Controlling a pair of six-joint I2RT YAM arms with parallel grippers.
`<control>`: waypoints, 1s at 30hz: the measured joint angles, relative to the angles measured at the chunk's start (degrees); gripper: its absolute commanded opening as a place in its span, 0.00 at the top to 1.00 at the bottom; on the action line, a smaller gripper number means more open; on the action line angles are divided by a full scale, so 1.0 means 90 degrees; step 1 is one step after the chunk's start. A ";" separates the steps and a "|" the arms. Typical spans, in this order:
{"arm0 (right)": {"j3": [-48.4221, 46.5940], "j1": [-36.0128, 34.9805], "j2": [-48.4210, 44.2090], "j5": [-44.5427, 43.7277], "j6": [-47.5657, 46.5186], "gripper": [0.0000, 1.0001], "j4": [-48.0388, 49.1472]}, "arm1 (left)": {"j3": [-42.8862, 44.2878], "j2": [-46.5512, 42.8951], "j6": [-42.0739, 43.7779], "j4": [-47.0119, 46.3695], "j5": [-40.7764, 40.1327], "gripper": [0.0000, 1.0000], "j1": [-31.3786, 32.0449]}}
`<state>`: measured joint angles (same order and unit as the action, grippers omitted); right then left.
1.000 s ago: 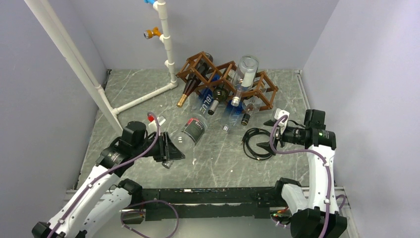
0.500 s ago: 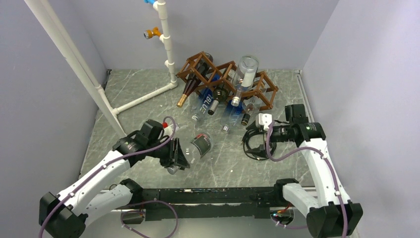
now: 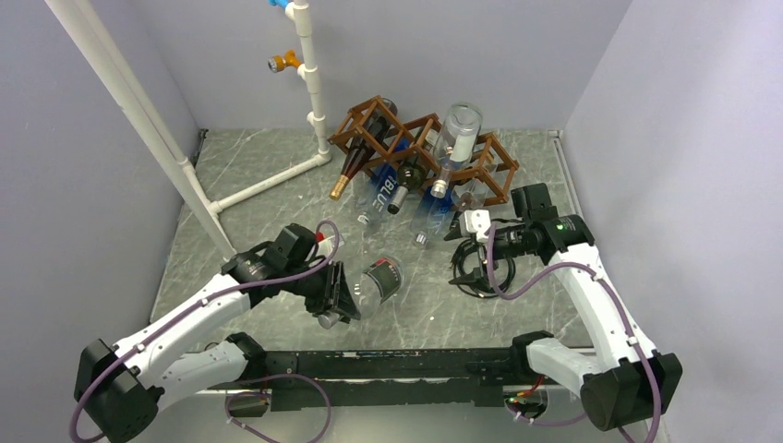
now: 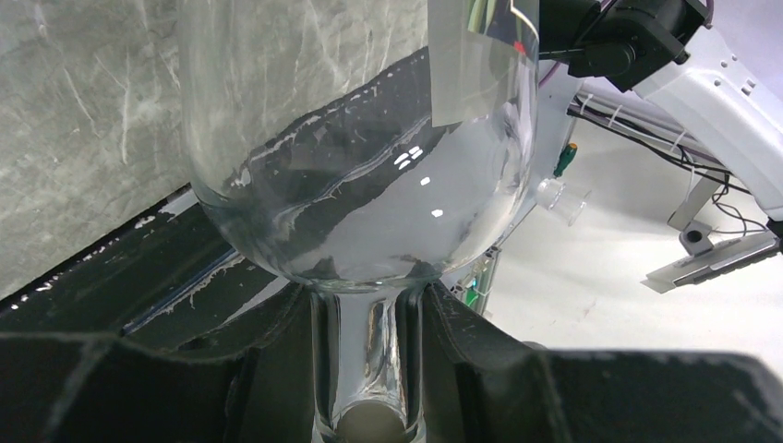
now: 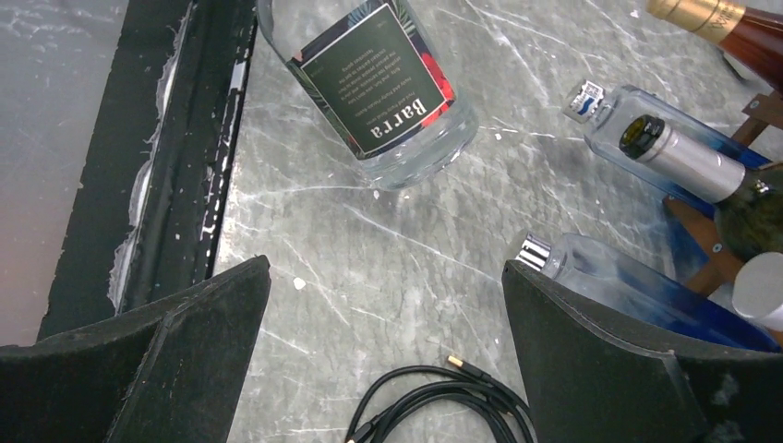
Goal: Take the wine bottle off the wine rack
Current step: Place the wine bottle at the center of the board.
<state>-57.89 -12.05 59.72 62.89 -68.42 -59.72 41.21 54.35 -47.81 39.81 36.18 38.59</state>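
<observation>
Wine bottle (image 3: 379,280), clear glass, dark label, off the wine rack (image 3: 420,152), around 6 o'clock of the table (image 3: 258,175) | left gripper (image 3: 334,297) clamped on its neck | rack's up at 12 with other bottles (image 3: 399,189) in it | right gripper (image 3: 464,224) spread wide, holding nothing, around 3 o'clock by black cable (image 3: 475,269)

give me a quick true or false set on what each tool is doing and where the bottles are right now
1. The left tool is shut on the clear bottle's neck. True.
2. The right tool grips the black cable. False: it is open and holds nothing.
3. The wine rack is empty. False: several bottles lie in it.
4. The clear bottle is off the wine rack. True.
</observation>
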 measured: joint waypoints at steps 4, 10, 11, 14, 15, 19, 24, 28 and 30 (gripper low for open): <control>0.0000 -0.0226 0.0036 -0.0090 -0.0058 0.00 0.0029 | 0.0000 0.0109 -0.0172 -0.0015 0.0005 1.00 0.0075; -0.0172 -0.0578 0.0109 -0.0165 -0.0085 0.00 0.0051 | 0.0022 0.0333 -0.0369 -0.0005 0.0007 1.00 0.0185; -0.0211 -0.0663 0.0143 -0.0172 -0.0085 0.00 0.0083 | 0.0039 0.0393 -0.0420 -0.0005 0.0015 1.00 0.0211; -0.0255 -0.1001 0.0282 -0.0284 -0.0044 0.00 0.0223 | 0.0107 0.0571 -0.0503 -0.0005 0.0036 1.00 0.0272; -0.0255 -0.1188 0.0355 -0.0355 0.0007 0.00 0.0294 | 0.0151 0.0670 -0.0546 -0.0007 0.0058 1.00 0.0296; -0.0255 -0.1792 0.0612 -0.0692 0.0204 0.00 0.0607 | 0.0350 0.0993 -0.0704 0.0000 0.0114 1.00 0.0355; -0.0199 -0.2572 0.0950 -0.1319 0.0602 0.00 0.1389 | 0.0648 0.1341 -0.0971 -0.0034 0.0180 1.00 0.0398; -0.0049 -0.3079 0.1328 -0.1838 0.0906 0.00 0.2064 | 0.0828 0.1610 -0.1095 -0.0036 0.0211 1.00 0.0444; 0.0078 -0.3291 0.1557 -0.2101 0.1015 0.01 0.2390 | 0.0896 0.1741 -0.1129 -0.0036 0.0226 1.00 0.0466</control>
<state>-57.19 -41.67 73.73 43.99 -59.29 -38.22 49.28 70.02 -57.98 39.48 38.22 42.78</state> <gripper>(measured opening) 0.994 0.408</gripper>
